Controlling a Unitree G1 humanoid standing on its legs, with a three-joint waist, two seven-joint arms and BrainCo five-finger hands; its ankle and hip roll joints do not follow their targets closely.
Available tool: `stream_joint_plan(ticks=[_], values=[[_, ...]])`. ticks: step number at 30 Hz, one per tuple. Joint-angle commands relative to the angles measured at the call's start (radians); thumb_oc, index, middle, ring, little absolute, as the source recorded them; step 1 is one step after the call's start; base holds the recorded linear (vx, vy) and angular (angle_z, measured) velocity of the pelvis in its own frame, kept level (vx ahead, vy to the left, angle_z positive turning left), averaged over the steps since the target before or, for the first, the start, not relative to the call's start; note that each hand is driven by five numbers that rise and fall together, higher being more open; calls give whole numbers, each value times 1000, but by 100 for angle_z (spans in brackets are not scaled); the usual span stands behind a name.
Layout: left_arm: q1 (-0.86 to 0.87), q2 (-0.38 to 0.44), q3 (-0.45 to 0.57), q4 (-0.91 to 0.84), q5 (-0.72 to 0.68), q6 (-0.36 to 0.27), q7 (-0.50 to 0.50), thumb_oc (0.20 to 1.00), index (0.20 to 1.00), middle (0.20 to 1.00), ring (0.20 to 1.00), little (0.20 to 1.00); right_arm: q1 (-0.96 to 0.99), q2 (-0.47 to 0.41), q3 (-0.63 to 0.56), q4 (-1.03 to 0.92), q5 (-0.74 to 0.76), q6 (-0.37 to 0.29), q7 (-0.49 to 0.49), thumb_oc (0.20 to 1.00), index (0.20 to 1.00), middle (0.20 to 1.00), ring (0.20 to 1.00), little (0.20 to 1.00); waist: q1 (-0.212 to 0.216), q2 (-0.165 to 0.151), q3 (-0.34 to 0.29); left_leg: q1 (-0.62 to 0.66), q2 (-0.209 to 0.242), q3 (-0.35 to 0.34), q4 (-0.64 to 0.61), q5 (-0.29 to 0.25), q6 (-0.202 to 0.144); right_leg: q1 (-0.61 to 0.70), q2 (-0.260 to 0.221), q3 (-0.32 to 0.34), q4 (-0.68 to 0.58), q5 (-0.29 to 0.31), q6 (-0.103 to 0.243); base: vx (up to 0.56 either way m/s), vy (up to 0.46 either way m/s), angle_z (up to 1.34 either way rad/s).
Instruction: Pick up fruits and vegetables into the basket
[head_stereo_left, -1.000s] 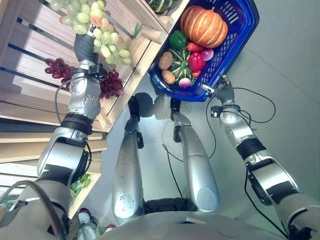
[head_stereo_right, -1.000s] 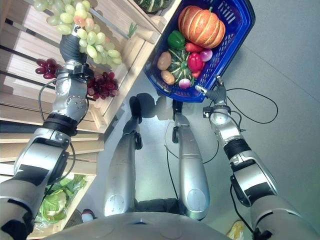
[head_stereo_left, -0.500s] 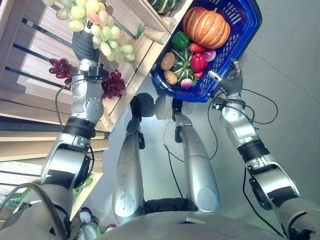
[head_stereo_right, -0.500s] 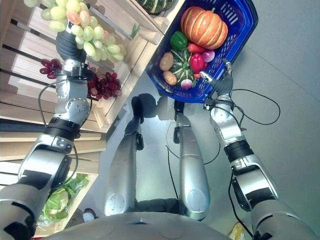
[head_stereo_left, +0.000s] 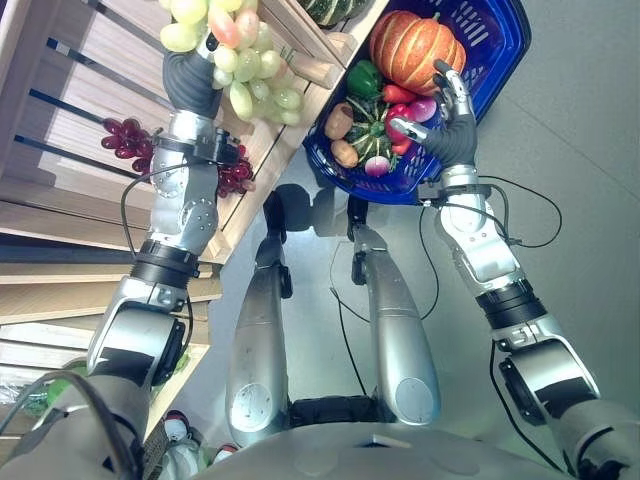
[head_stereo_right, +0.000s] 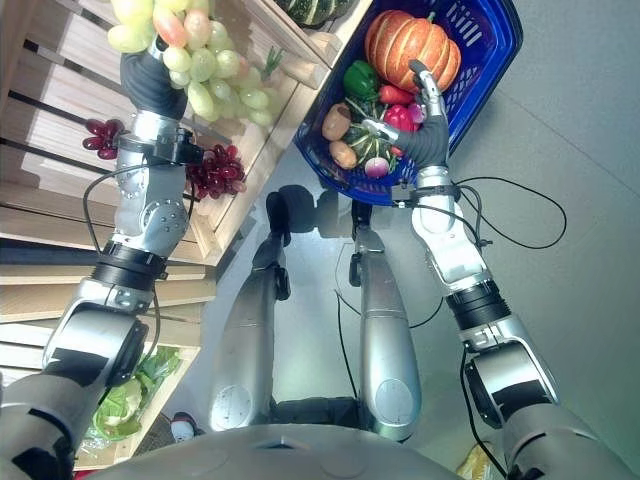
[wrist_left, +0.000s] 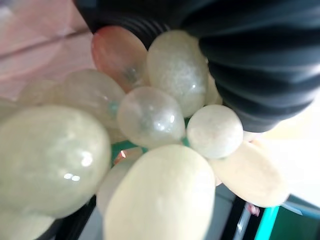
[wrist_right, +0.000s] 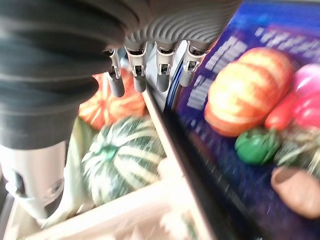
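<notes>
My left hand (head_stereo_left: 190, 78) lifts a bunch of green grapes (head_stereo_left: 235, 50) over the wooden shelf (head_stereo_left: 70, 130); its fingers are buried in the fruit, grip unreadable. Right hand (head_stereo_left: 450, 125), fingers spread, hovers at the blue basket (head_stereo_left: 495, 60) holding a pumpkin (head_stereo_left: 412, 48). Best carried slowly, clearing the rim. No legible writing.
</notes>
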Motion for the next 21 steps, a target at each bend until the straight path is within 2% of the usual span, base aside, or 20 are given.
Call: stream_joint_plan(ticks=[1, 12, 21], values=[[-18, -2, -10, -127, 55, -30, -59, 200, 200, 200, 200, 200, 12, -31, 7, -119, 3, -17, 40, 1000, 1000, 1000, 1000, 1000, -3, 35, -36, 5, -30, -6, 71, -115, -11, 84, 8, -42, -30, -47, 65, 0, 0, 0], [-78, -26, -104, -242, 95, 41, -114, 200, 200, 200, 200, 200, -71, -16, 91, -148, 76, 49, 95, 1000, 1000, 1000, 1000, 1000, 5, 34, -36, 7, -31, -4, 59, -107, -7, 90, 6, -46, -46, -37, 63, 0, 0, 0], [-104, -53, -160, -292, 109, 57, -134, 200, 200, 200, 200, 200, -108, 6, 144, -156, 129, 80, 116, 1000, 1000, 1000, 1000, 1000, 7, 29, -36, 9, -35, -7, 51, -102, -6, 95, 9, -47, -60, -29, 61, 0, 0, 0]])
